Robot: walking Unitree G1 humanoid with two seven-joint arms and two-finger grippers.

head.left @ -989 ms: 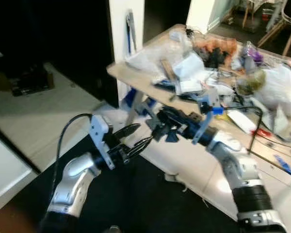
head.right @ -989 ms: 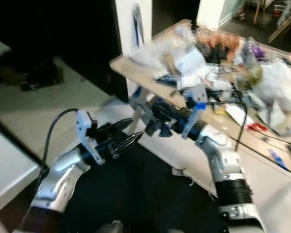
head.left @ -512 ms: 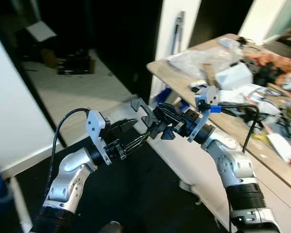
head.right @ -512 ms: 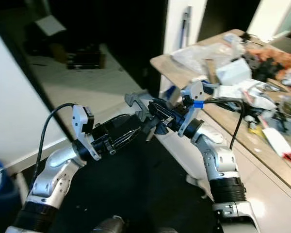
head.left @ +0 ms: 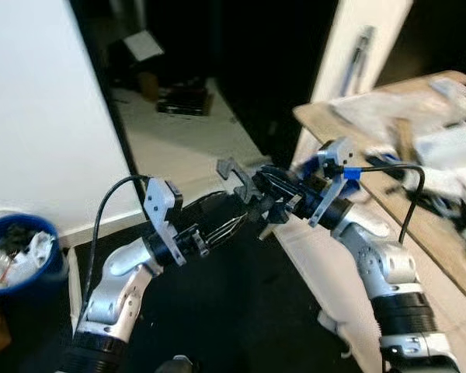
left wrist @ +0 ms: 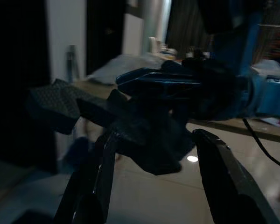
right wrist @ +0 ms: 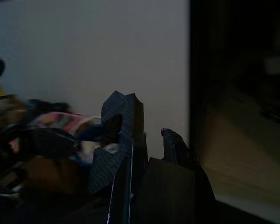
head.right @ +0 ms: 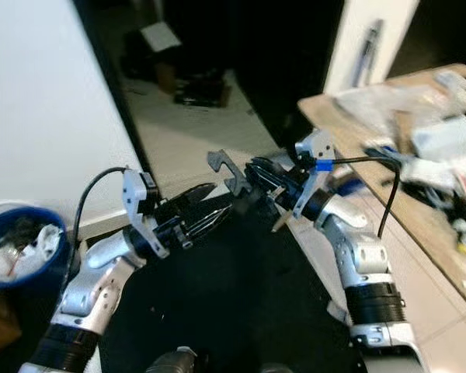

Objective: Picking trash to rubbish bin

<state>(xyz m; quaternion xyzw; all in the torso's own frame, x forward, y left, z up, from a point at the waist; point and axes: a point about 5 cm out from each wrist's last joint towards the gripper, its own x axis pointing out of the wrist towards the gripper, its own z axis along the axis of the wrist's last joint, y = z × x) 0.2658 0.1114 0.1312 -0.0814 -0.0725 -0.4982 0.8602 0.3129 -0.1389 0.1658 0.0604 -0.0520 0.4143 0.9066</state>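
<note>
My right gripper (head.left: 258, 189) is shut on a dark grey, weave-textured angular scrap (head.left: 231, 172), held out in front of me over the dark floor. In the right wrist view the scrap (right wrist: 117, 140) stands clamped against one finger (right wrist: 176, 145). My left gripper (head.left: 239, 215) is open just below and beside the right one, with nothing between its fingers (left wrist: 101, 173). The scrap (left wrist: 52, 106) sits ahead of it in the left wrist view. A blue rubbish bin (head.left: 53, 263) with crumpled trash inside stands at the lower left against the white wall.
A wooden table (head.left: 335, 124) piled with bags, boxes and cables runs along the right. A white wall (head.left: 46, 116) stands on the left, with a dark doorway (head.left: 241, 47) behind. A black mat (head.left: 241, 311) lies under the arms and pale floor (head.left: 186, 148) beyond.
The camera has swung left: the table has slid to the right edge and the wall and blue bin have come into view. Both arms keep their pose, scrap still held.
</note>
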